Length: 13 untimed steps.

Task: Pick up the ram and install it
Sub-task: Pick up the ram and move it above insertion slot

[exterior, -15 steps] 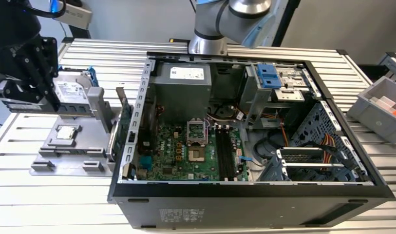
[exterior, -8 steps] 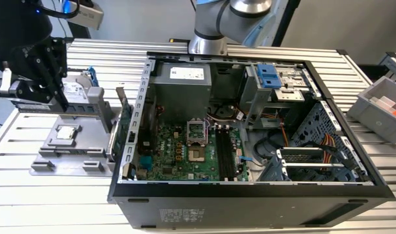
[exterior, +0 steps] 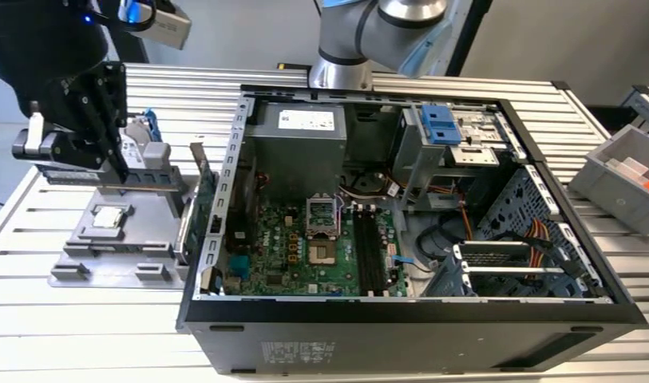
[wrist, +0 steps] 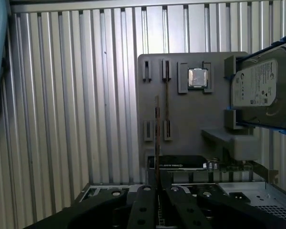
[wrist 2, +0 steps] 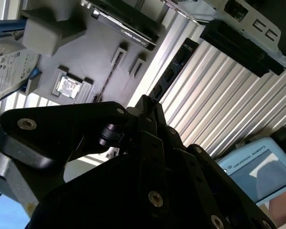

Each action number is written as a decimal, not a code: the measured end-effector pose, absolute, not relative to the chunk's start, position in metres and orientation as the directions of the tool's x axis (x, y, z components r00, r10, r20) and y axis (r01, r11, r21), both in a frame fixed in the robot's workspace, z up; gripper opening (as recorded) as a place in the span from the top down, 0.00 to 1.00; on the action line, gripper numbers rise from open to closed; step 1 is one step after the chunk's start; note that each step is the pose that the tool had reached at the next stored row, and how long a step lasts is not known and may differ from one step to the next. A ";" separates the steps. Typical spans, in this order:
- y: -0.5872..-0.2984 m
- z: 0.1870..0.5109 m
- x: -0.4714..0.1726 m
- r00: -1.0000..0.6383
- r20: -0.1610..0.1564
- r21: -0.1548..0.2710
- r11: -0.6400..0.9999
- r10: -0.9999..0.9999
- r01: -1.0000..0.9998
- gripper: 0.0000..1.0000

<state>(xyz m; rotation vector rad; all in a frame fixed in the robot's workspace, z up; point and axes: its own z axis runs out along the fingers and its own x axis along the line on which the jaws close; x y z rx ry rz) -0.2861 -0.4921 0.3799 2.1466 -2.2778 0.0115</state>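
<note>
My black gripper [exterior: 98, 169] hangs over the grey parts holder [exterior: 100, 267], left of the open computer case in the exterior view. It is shut on the ram [exterior: 132, 185], a long thin greenish-grey stick held level well above the holder. In the first wrist view the ram [wrist: 157, 133] shows edge-on as a thin line rising from between the closed fingers [wrist: 145, 200], beside the holder's narrow slots [wrist: 167, 100]. In the second wrist view the gripper [wrist 2: 146, 109] has its jaws pressed together. The black memory slots [exterior: 369, 255] lie on the motherboard inside the case.
A silver hard drive with blue clips [wrist: 264, 88] and a small square chip [wrist: 197, 78] sit on the holder. A dark card [exterior: 199, 203] stands between the holder and the case wall [exterior: 231, 159]. At the exterior view's right stands a grey bin [exterior: 623, 171]. The table [exterior: 79, 335] is ribbed metal.
</note>
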 end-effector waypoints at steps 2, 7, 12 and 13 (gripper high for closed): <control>-0.492 0.380 -0.283 -0.059 0.014 0.003 0.059 -0.998 -0.998 1.00; -0.492 0.380 -0.274 -0.059 0.014 0.003 0.059 -0.998 -0.998 1.00; -0.492 0.380 -0.266 -0.059 0.014 0.003 0.059 -0.998 -0.998 1.00; -0.492 0.380 -0.264 -0.059 0.014 0.003 0.059 -0.998 -0.998 1.00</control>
